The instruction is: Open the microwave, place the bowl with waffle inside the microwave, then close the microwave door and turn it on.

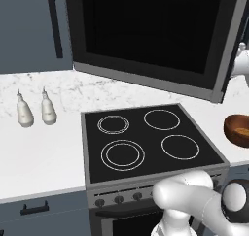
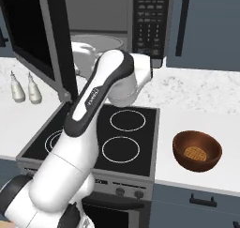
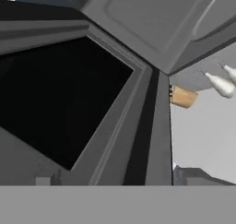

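The microwave (image 2: pixel 150 23) stands above the stove with its keypad strip on the right. The microwave door (image 1: pixel 146 33) is swung partly open to the left, and its cavity (image 2: pixel 101 39) shows a round turntable. My gripper (image 2: pixel 79 52) is raised in front of the cavity, close behind the door's free edge. Its fingertips are hidden, and nothing shows between them. The hand view looks at the inner face of the door (image 3: pixel 138 121) from close up. The reddish-brown bowl (image 2: pixel 197 150) holds a waffle (image 2: pixel 195 153) and rests on the counter right of the stove, far from the gripper.
A black four-ring stovetop (image 1: pixel 146 140) lies below the microwave, with knobs along its front. Two white bottles (image 1: pixel 34 111) stand on the marble counter to the left. Grey cabinets flank the microwave. My arm crosses over the stove's left half.
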Robot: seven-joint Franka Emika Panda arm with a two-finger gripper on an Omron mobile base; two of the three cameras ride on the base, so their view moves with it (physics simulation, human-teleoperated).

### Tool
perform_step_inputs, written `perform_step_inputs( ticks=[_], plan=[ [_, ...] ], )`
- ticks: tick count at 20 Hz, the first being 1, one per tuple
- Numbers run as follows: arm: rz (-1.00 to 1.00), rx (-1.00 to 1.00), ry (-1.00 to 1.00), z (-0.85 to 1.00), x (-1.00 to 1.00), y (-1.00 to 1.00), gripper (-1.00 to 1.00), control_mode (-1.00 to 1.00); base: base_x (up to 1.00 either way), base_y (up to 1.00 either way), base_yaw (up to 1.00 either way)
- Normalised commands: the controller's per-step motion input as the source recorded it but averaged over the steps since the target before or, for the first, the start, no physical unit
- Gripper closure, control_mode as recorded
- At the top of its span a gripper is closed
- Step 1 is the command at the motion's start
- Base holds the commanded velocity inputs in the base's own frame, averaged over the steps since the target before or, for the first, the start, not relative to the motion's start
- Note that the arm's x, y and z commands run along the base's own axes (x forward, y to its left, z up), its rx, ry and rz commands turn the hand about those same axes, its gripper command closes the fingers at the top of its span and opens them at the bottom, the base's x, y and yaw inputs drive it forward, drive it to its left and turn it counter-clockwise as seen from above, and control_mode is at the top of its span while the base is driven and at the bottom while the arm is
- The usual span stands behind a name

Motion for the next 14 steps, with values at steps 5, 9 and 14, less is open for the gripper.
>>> perform_step_inputs(
  ticks=[5, 9, 14],
  plan=[
    [0.0, -0.03, 0.0, 0.01, -0.91, 0.93, -1.0, -1.0, 0.0, 0.0, 0.0],
    [0.0, -0.13, 0.02, 0.0, -0.77, 1.0, -1.0, -1.0, 0.0, 0.0, 0.0],
    [0.0, -0.26, 0.02, -0.02, -0.37, 1.0, -1.0, -1.0, 0.0, 0.0, 0.0]
  ],
)
